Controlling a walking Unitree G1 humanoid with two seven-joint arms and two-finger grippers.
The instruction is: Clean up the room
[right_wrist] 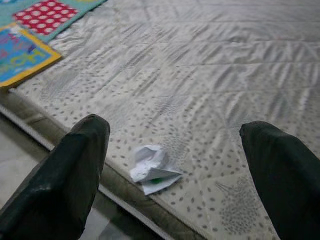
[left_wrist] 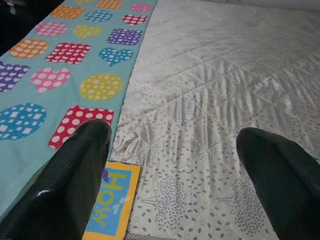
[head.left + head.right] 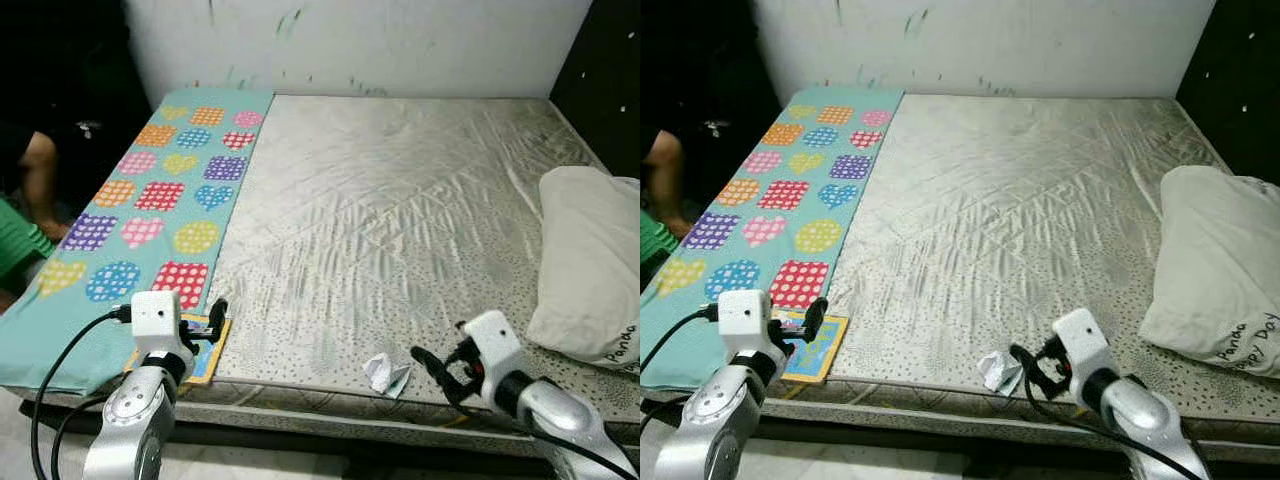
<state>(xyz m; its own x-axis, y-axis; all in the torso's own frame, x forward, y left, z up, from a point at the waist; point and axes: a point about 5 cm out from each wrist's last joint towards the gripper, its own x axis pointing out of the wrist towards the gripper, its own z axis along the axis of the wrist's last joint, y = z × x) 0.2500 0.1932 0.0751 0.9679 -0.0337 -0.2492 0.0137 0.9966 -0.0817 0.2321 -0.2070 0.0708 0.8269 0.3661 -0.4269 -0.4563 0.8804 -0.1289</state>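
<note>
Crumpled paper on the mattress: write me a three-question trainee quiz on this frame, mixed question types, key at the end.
1. True or false: the crumpled paper lies near the mattress front edge, ahead of the right claw.
2. Multiple choice: the right claw is A) shut on the paper, B) open, short of the paper, C) resting on the pillow.
3. Fill in: by the left claw lies a yellow-bordered ____ beside the heart-patterned cloth.

Key: 1 true; 2 B; 3 book.

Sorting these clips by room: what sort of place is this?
Most likely a bedroom: a bare quilted mattress, a pillow at its right edge, and a heart-patterned cloth laid along its left side.
</note>
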